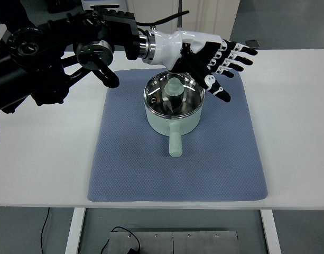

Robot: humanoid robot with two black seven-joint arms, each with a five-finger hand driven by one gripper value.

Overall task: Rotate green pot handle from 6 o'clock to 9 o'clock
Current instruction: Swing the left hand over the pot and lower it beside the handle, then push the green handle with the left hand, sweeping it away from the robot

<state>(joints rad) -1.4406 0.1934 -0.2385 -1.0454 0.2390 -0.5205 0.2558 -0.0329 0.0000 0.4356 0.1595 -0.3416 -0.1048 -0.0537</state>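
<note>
Hovering left hand (217, 58) just beyond pot (174, 108).

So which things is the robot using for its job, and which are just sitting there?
For the job:
- green pot
- pot handle, pointing toward the camera
- left hand, open, beside the pot's far rim

Just there:
- blue mat
- white table
- glass lid

The black, jointed left arm (61, 47) reaches in from the picture's left edge and runs across the top of the view to a silver wrist ring (146, 45). Its white-and-black robot hand (212, 58) is held flat, fingers (235, 55) spread and extended rightward, thumb angled down, grasping nothing.
</note>
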